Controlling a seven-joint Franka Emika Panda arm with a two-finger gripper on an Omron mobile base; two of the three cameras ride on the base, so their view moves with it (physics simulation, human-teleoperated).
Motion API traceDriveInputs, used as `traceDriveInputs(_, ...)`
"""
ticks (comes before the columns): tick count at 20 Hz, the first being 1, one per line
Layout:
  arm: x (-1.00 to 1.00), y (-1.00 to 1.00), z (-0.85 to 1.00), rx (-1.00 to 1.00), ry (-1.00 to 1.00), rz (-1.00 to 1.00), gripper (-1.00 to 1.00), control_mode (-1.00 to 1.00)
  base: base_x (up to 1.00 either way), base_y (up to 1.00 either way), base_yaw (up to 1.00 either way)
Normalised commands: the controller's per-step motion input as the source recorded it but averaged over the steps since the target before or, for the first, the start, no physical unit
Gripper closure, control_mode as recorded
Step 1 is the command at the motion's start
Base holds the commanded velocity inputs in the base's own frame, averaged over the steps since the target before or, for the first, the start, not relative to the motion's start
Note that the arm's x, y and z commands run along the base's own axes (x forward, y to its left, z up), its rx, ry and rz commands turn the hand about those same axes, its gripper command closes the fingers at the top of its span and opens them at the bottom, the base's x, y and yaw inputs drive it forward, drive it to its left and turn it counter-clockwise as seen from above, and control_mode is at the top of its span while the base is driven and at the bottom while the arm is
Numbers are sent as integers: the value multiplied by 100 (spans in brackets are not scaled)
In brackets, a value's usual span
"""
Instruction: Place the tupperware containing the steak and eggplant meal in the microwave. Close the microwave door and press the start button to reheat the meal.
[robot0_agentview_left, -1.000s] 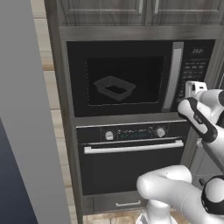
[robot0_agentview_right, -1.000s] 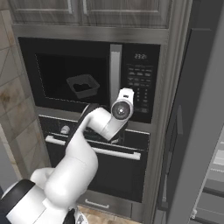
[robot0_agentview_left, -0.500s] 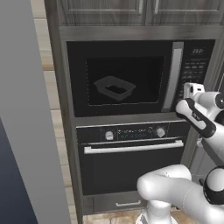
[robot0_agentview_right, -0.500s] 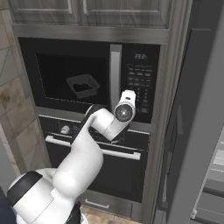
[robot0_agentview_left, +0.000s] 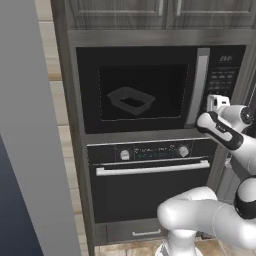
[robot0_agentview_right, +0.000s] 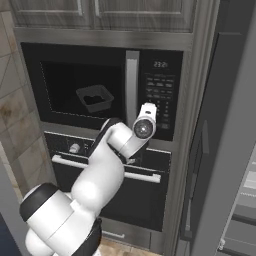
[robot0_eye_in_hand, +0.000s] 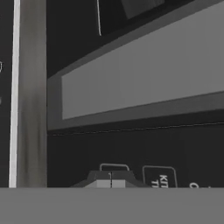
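Creeping closer to the black keypad strip (robot0_agentview_right: 160, 97), two-finger gripper (robot0_eye_in_hand: 110, 182) pinched closed, empty. Sitting left behind the closed black microwave door (robot0_agentview_left: 140, 90): clear shallow tupperware (robot0_agentview_left: 131, 100). Remaining: pressing start.

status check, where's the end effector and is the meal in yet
End effector shut, empty, at the microwave keypad. Tupperware inside, microwave door closed. Nothing in the way.
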Motion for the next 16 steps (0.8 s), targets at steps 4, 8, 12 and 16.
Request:
traceDriveInputs(4,27,-6,-6,2,0,0,100,-100,0,0,0)
traceDriveInputs(8,24,-8,-9,2,-1,0,100,-100,0,0,0)
traceDriveInputs(12,26,-11,-9,2,-1,0,100,-100,0,0,0)
traceDriveInputs(16,29,-17,-18,2,-7,0,100,-100,0,0,0)
